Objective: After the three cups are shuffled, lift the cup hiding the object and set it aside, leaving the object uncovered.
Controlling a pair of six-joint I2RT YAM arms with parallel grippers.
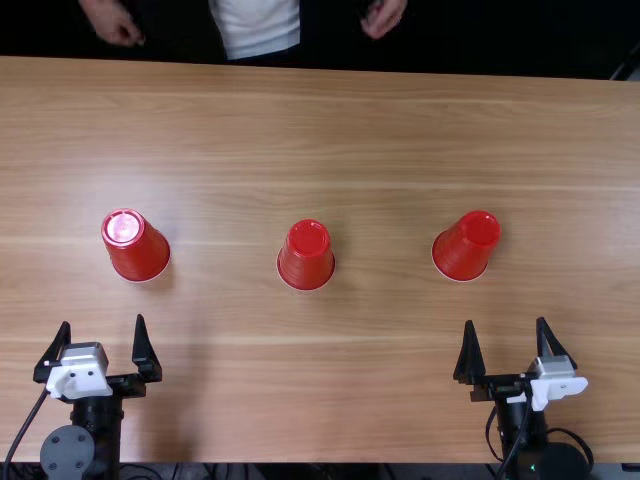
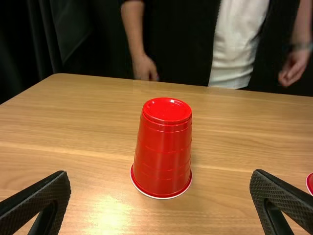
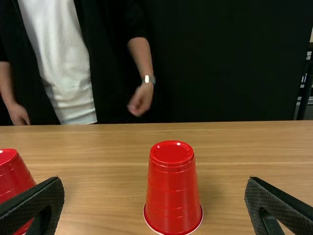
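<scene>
Across the middle of the wooden table [image 1: 320, 130] we see a row of upturned red plastic cups, well apart. The left cup [image 1: 135, 247] stands ahead of the left gripper [image 1: 102, 328], whose fingers are spread wide. Next comes the middle cup [image 1: 306, 255], then the right cup [image 1: 466, 245] ahead of the right gripper [image 1: 505, 326], equally wide. We judge the cups light, thin-walled, glossy, faintly ribbed and easily crushed, so we would pinch gently across the tapered wall. Which one hides the object we cannot tell.

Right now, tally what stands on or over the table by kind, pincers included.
Red cups, upside down: 3 (left cup, middle cup, right cup)
Pincers, open: 2 (left pincer, right pincer)
Total: 5
</scene>
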